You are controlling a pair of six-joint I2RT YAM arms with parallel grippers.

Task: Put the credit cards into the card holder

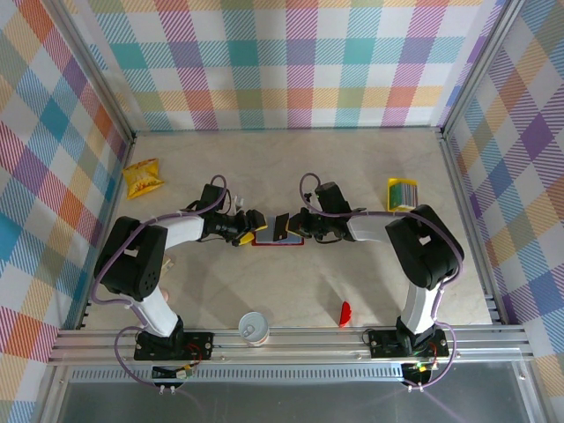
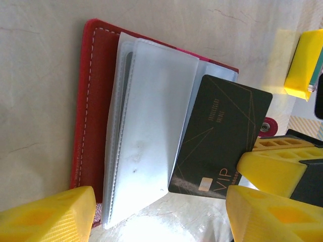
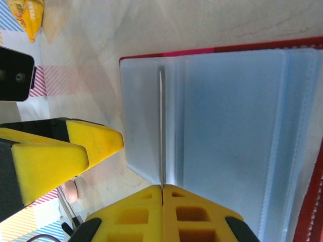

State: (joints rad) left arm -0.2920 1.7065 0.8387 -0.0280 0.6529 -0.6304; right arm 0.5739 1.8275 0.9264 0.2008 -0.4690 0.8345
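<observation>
**Top view.** The card holder [image 1: 278, 241] lies open near the middle of the table [image 1: 291, 167], with its long axis running left to right. My left pincer [image 1: 249, 227] sits at its left end. My right pincer [image 1: 286, 227] is over its middle, clamped on a black card [image 1: 282, 226]. The stack of cards [image 1: 403, 192] rests well apart, near the right wall.

**Left wrist view.** My left pincer stands wide open and has hold of nothing. The holder's clear sleeves [image 2: 151, 126] lie in front of it. The black card's long axis runs roughly top to bottom of this view, slightly tilted, with the "VIP" corner nearest me. Its left long edge overlaps the right edge of the sleeves. The right pincer's fingers [image 2: 272, 169] grip the card at its lower right.

**Right wrist view.** My right pincer is shut tight on the black card. The card shows edge-on as a thin line pointing straight away from the fingertips, over a sleeve. The holder's red cover borders the sleeves at the top.
</observation>
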